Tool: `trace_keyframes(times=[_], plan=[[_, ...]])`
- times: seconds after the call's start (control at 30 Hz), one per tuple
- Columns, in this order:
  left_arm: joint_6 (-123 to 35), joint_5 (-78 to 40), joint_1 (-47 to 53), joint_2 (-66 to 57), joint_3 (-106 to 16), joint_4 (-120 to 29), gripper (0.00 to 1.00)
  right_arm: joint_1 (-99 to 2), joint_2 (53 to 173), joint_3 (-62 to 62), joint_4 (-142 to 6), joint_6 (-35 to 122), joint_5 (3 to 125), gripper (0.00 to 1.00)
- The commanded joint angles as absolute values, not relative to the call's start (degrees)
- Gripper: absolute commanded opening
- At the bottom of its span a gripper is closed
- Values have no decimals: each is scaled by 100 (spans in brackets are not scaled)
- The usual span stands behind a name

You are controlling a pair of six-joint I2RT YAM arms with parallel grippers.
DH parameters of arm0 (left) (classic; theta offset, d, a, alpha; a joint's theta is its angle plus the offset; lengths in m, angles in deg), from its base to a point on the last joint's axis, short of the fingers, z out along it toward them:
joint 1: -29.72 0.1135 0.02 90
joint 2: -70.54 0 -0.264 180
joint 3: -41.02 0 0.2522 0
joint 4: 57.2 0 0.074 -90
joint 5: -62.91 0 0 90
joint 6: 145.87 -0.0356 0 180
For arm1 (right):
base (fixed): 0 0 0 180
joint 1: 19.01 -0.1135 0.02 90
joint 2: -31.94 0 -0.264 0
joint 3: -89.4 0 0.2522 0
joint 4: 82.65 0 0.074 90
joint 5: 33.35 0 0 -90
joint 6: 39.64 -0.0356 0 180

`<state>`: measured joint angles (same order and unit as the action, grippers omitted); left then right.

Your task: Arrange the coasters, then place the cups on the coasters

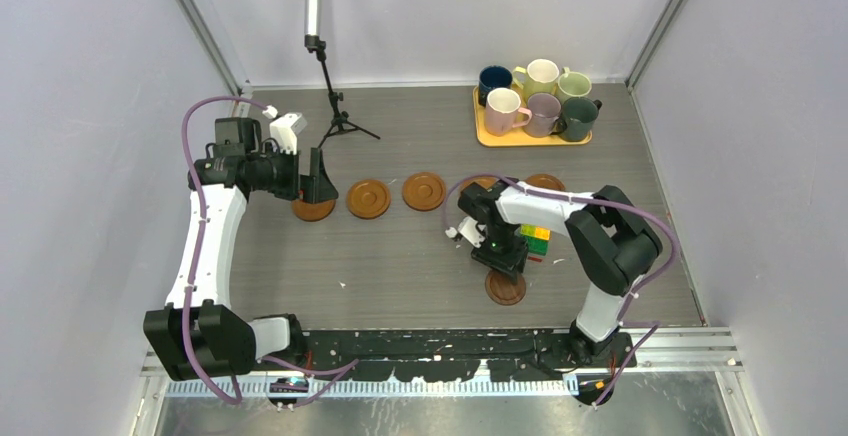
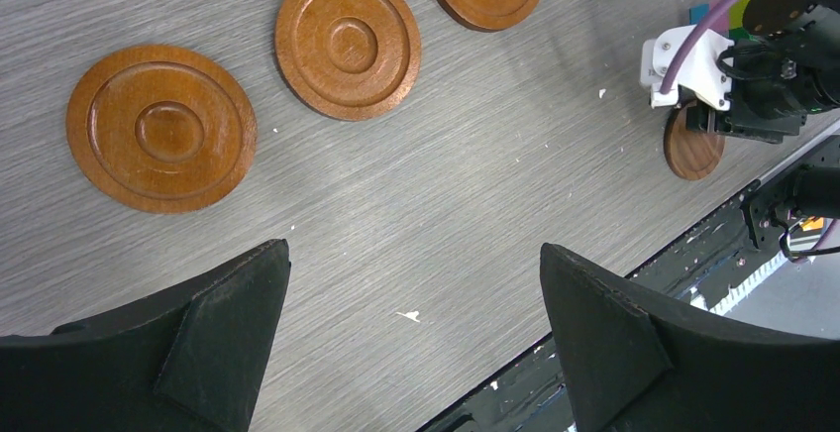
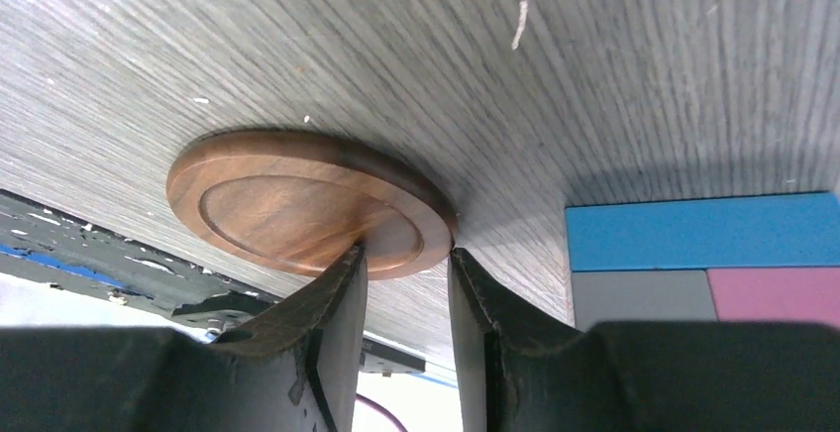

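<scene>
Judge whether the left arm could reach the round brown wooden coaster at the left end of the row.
Probably yes. The left gripper hangs wide open almost directly above that round brown wooden coaster.

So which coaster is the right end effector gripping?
The darkest coaster, near the front edge, its rim pinched by the right end effector; the lighter coasters lie in a row farther back.

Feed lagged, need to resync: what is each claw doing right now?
Left claw: open, empty.
Right claw: shut on the dark coaster, at its rim.
</scene>
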<state>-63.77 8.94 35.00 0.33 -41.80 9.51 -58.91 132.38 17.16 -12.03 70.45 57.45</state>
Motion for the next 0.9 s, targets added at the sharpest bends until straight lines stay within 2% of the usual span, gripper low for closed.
trace_keyframes(times=[0.0, 0.37, 0.87], plan=[[-6411, 895, 3532, 154, -4299, 801, 100, -5726, 13733, 1494, -2629, 6954, 5683, 39], [-6370, 918, 3528, 93, -4305, 771, 100, -5566, 13891, 752, -2402, 6802, 6187, 41], [-6372, 896, 3533, 84, -4314, 792, 100, -5099, 14129, 567, -2790, 6564, 4965, 41]])
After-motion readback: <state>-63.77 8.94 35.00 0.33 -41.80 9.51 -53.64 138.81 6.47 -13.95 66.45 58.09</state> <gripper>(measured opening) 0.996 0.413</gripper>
